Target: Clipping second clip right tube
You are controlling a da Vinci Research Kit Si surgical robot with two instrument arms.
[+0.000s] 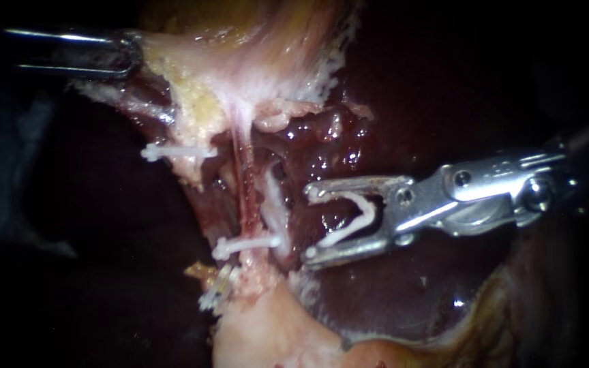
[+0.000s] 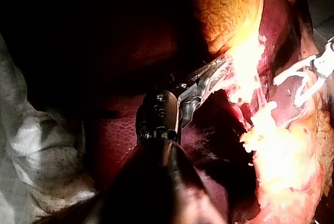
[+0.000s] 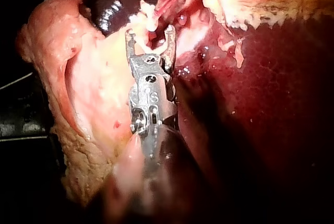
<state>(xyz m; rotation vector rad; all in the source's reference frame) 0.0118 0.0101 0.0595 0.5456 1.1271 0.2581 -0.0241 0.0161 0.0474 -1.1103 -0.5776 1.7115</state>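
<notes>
Looking through the endoscope, we are seeing our right instrument [image 1: 309,225], its jaws standing wide apart and bracing an open white V-shaped plastic clip [image 1: 359,212] from both sides. Its tips are lying just beside the pale right tube [image 1: 273,197]. Only this view is showing a closed white clip [image 1: 247,243] crossing the thin red tube [image 1: 243,184]. Our left instrument [image 1: 131,54] is clamping the pale yellowish tissue flap [image 1: 192,68]. The left wrist view alone is showing a crumpled grey cloth [image 2: 36,145]. The right wrist view is adding the dark red liver [image 3: 282,109].
</notes>
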